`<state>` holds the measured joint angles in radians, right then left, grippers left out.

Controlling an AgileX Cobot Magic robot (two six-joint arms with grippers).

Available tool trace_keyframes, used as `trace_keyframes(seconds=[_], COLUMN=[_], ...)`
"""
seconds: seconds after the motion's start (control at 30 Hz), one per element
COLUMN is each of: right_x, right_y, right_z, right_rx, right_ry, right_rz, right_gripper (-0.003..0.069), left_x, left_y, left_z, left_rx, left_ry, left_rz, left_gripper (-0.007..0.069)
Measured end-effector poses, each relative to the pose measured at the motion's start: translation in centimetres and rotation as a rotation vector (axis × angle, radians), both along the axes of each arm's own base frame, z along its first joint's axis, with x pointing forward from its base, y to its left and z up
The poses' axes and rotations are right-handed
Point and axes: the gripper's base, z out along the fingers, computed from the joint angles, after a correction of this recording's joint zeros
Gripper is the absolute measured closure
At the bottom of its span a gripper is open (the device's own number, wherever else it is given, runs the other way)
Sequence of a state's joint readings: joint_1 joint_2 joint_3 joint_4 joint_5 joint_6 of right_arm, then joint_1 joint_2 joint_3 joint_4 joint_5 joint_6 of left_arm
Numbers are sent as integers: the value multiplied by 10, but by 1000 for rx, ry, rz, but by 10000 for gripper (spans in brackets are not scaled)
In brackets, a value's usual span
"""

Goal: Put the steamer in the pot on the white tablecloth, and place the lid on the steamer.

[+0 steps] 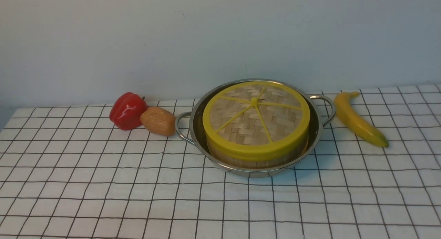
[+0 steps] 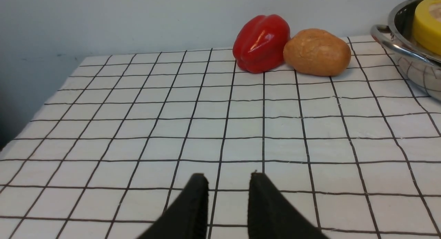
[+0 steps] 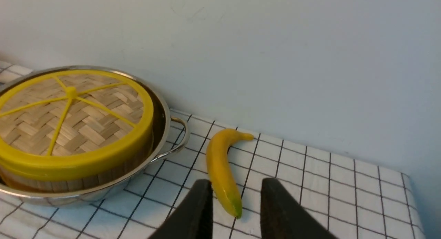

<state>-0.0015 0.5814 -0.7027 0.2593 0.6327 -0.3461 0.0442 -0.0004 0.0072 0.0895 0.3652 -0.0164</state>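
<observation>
We see the steamer (image 1: pixel 256 159) sitting inside the pot (image 1: pixel 198 128) on the white tablecloth (image 1: pixel 103 183), with the lid (image 1: pixel 255 120) resting flat on top of it, so the task looks finished to us. The pot stands between a red bell pepper (image 1: pixel 126 110) with a potato (image 1: pixel 157 120) on the robot's left and a banana (image 1: pixel 358 120) on its right.

Neither arm shows in the front view. In the left wrist view the left gripper (image 2: pixel 229 183) hangs over bare cloth with its jaws parted and nothing between them. In the right wrist view the right gripper (image 3: pixel 236 192) is likewise parted and empty; the banana's tip appears between its fingers, but we think it simply lies on the cloth beyond them.

We judge the woven lid light, stiff and a little brittle, best taken by its yellow rim. The steamer should also be light and rigid, with slat walls that give a fair hold. The steel pot is probably heavier and slick, so its loop handles are the place to grasp. These are round things with no long axis; the lid faces straight up, and the pot's handles point roughly left and right.
</observation>
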Motion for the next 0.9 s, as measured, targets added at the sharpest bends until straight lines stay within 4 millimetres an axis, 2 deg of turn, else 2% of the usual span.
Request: trace_keyframes(seconds=[0.1, 0.13, 0.2, 0.27, 0.3, 0.33, 0.5, 0.63, 0.9], right_x=[-14, -23, -27, -36, -38, -40, -51, -54, -55], right_y=[-2, -4, -4, -6, -7, -7, -8, -8, -8], right_z=[-19, -33, -42, -65, -76, -78, -132, -153, -157], right_rx=[6, 23, 38, 76, 89, 95, 161, 179, 179], right_ry=[-90, -150, -178, -237, -240, -249, -249, -250, -250], right_rz=[-26, -47, -60, -87, -95, -96, -121, -126, -126], right_gripper=[426, 423, 423, 421, 419, 419, 419, 419, 419], left_x=[0, 0, 0, 0, 0, 0, 0, 0, 0], left_y=[0, 0, 0, 0, 0, 0, 0, 0, 0], left_z=[0, 0, 0, 0, 0, 0, 0, 0, 0], left_rx=[0, 0, 0, 0, 0, 0, 0, 0, 0], left_ry=[0, 0, 0, 0, 0, 0, 0, 0, 0], left_rz=[0, 0, 0, 0, 0, 0, 0, 0, 0], left_gripper=[452, 445, 442, 428, 425, 424, 412, 405, 391])
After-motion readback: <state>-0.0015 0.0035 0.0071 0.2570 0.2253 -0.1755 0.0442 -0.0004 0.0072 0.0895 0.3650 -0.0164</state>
